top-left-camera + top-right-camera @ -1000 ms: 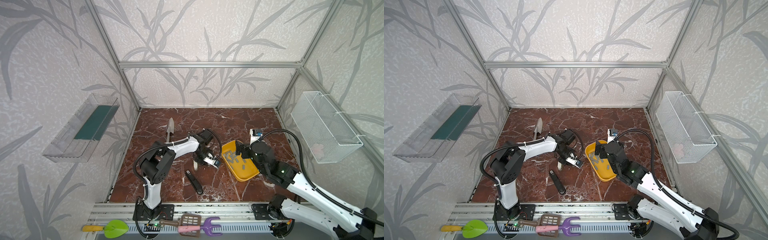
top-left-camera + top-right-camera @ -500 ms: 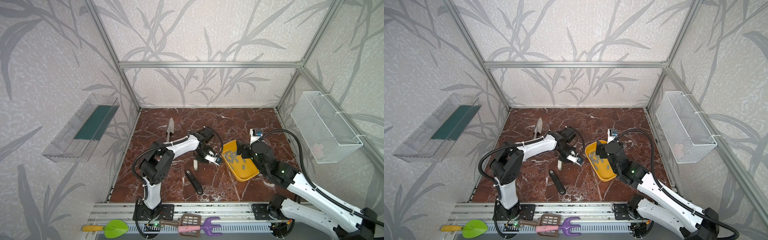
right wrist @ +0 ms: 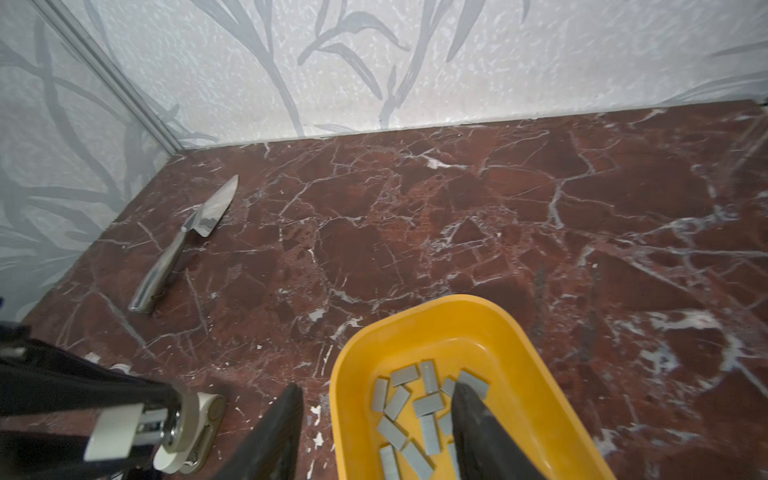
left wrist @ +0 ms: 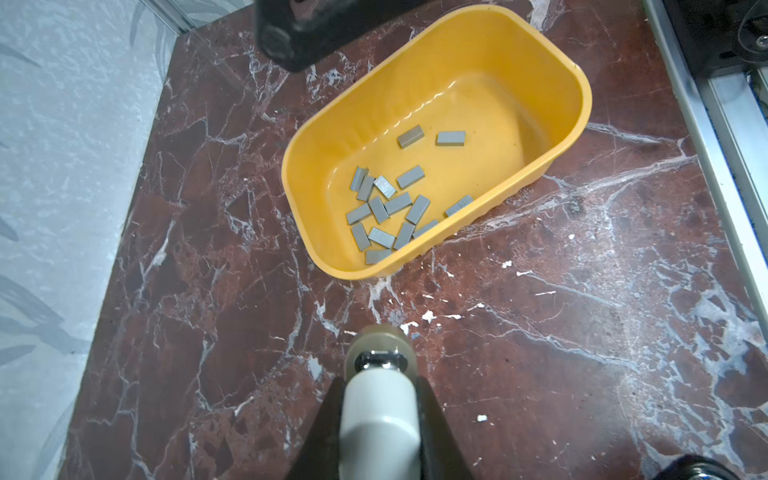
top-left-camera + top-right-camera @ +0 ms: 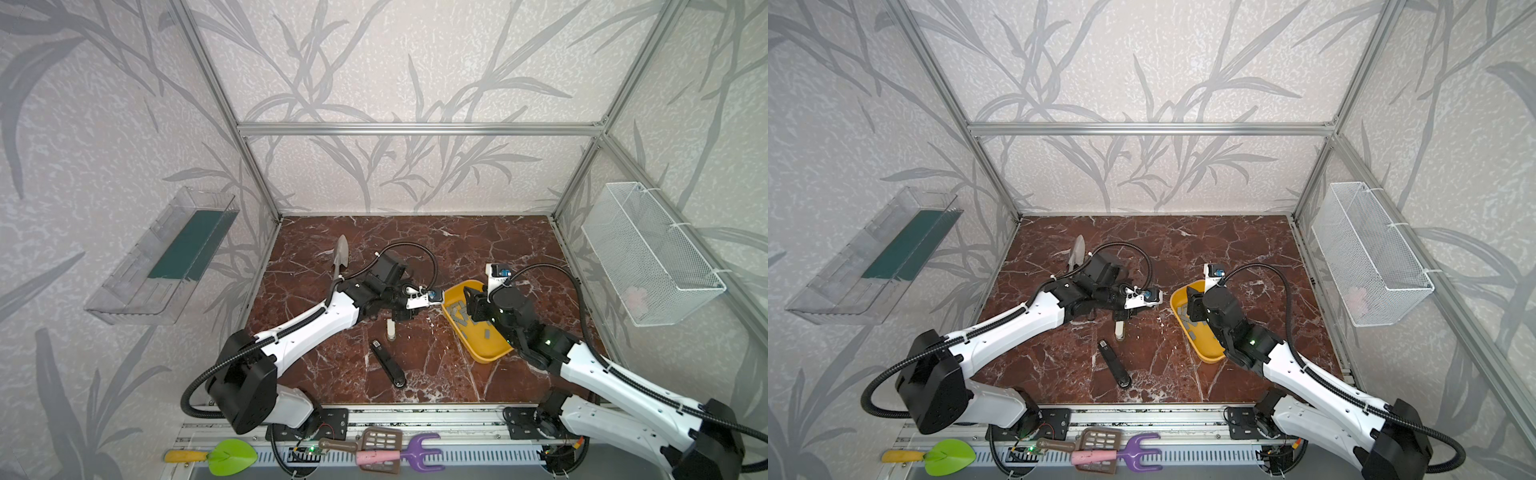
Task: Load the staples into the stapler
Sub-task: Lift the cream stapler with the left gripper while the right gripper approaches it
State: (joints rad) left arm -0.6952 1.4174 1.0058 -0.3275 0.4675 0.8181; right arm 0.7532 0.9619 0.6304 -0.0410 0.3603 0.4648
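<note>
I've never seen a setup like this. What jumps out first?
The bright yellow tray, right of centre on the red marble table, holding a scatter of small grey staples. The right gripper hovers above it, while the left gripper clamps a cream-white block close by. A slim black stapler lies untouched nearer the front.

Staples [image 4: 397, 203]: 16 strips by left wrist view, all in the tray, most clustered at one end.
Yellow tray [image 4: 478, 95]: 1, below the right fingers.
Stapler [image 5: 387, 363]: 1, well apart from both finger pairs.
Cream-white block [image 4: 380, 415]: 2. One is clamped between the left fingers [image 4: 436, 432], and the second block [image 5: 390, 330] is just beside them.
Metal trowel [image 3: 208, 214]: 1, far from the right fingers.
Clear shelf [image 5: 166, 257]: 1.
Wire basket [image 5: 648, 253]: 1.
</note>
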